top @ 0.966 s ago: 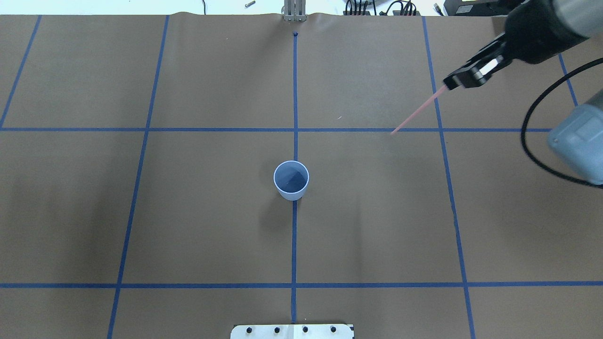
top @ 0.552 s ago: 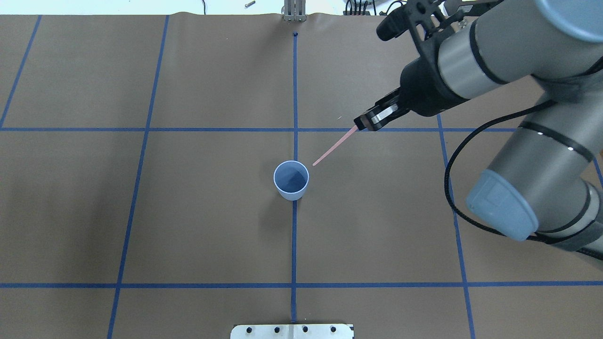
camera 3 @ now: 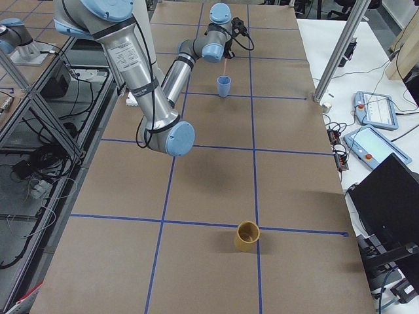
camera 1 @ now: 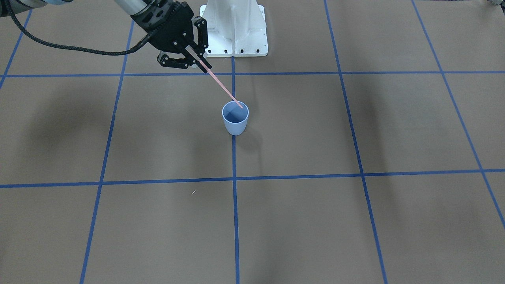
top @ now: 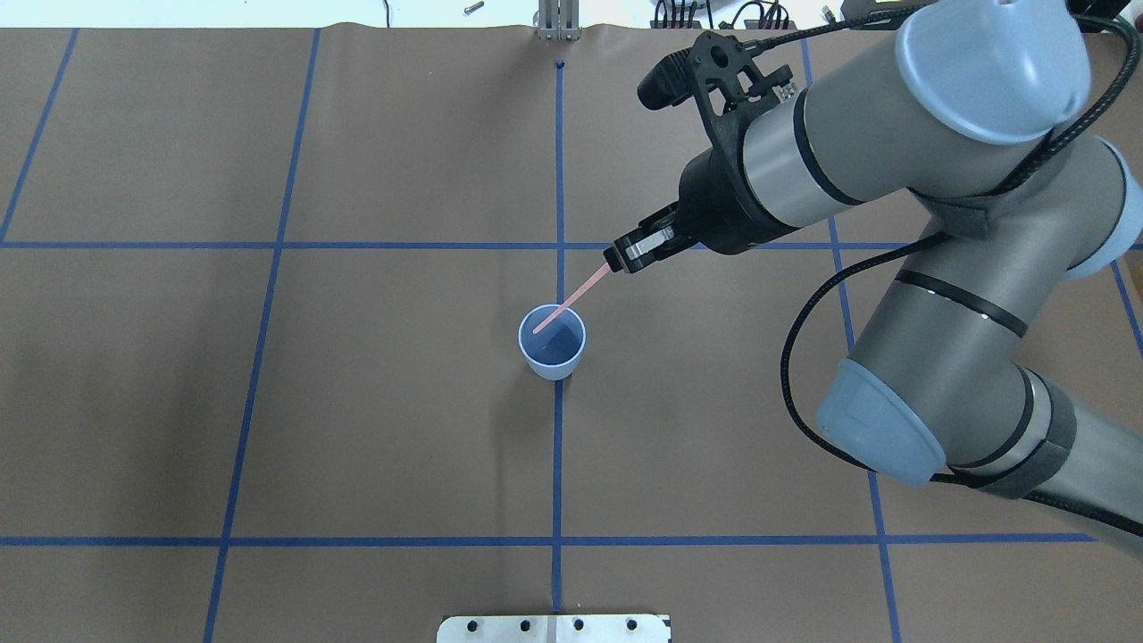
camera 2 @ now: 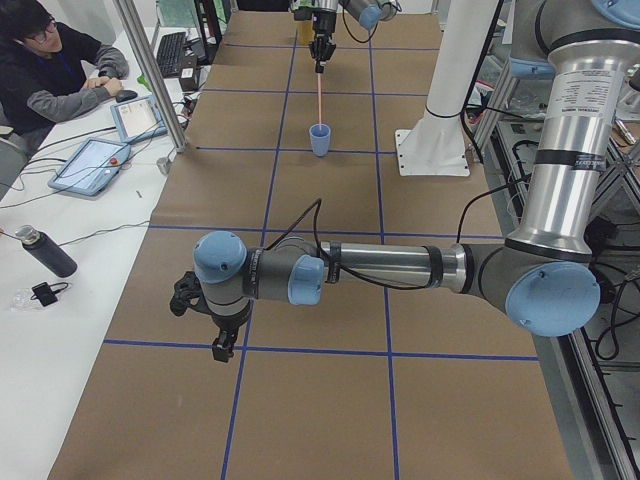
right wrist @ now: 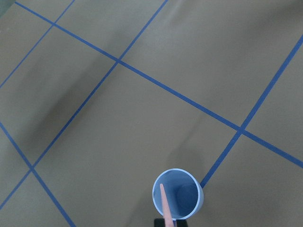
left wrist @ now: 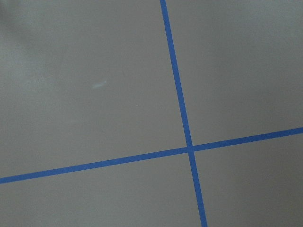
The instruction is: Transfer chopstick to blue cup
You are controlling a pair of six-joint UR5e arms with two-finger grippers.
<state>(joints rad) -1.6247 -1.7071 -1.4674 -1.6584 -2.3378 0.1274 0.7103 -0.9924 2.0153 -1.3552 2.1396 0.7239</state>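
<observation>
The blue cup (top: 554, 366) stands upright on the centre tape line, also in the front view (camera 1: 235, 125) and the right wrist view (right wrist: 193, 204). My right gripper (top: 622, 261) is shut on the upper end of the pink chopstick (top: 576, 297) and holds it slanted down. It hovers above and beyond the cup. The stick's lower tip sits at the cup's mouth, over the opening (right wrist: 163, 196); I cannot tell whether it is below the rim. My left gripper (camera 2: 222, 343) shows only in the exterior left view, high over the table far from the cup, so I cannot tell its state.
A yellow-brown cup (camera 3: 247, 236) stands at the right end of the table. The white robot base (camera 1: 234, 27) is behind the blue cup. An operator (camera 2: 45, 75) sits at a side table with tablets. Blue tape lines cross the brown cover.
My right arm has swung in from the far right corner toward the centre with the chopstick. The stick's tip went from the open table to the cup's mouth.
</observation>
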